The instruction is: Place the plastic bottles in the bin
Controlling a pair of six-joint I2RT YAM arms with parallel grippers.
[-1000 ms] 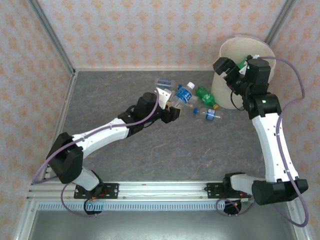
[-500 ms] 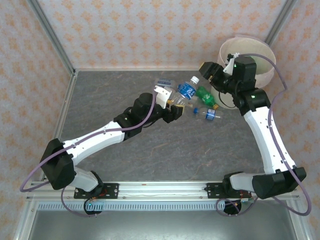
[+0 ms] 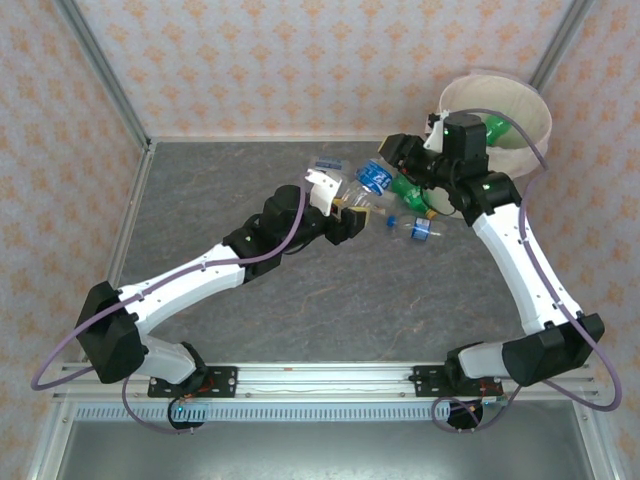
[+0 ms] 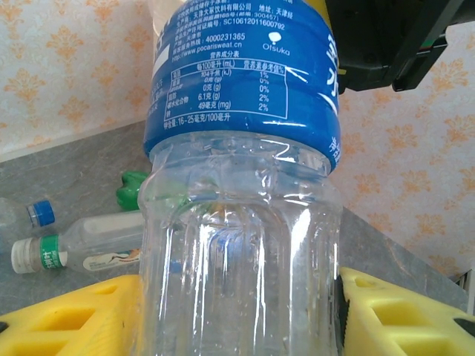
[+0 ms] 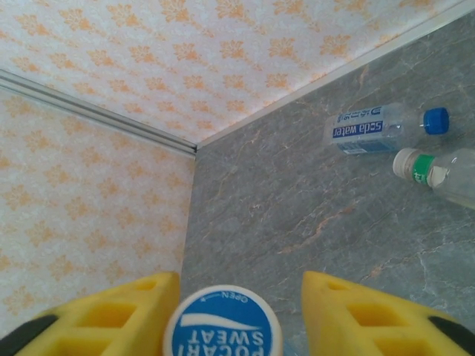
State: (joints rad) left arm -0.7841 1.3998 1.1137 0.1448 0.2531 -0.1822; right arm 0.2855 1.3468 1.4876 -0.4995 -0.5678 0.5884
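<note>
Left pincer (image 4: pixel 237 311) squeezes a clear bottle with a blue label (image 4: pixel 245 96). Right pincer (image 5: pixel 239 282) sits open round its blue cap (image 5: pixel 223 326), with a gap on one side. More bottles (image 3: pixel 415 228) lie nearby on the grey surface (image 3: pixel 300 290). The bin (image 3: pixel 500 95) stands in the far right corner.

The blue label (image 4: pixel 245 81) on the clear bottle (image 4: pixel 237 267) reads "Otsuka", "www.pocarisweat.cn" and "4000231365", above a nutrition table with the figures 104, 6.1 and 49 and percentages up to 2%. A blue cap (image 5: pixel 222 325), seen upside down, reads "POCARI SWEAT" and "OPEN". On the far surface (image 5: pixel 297 222), a soda bottle (image 5: pixel 371 127) is marked "soda water".
</note>
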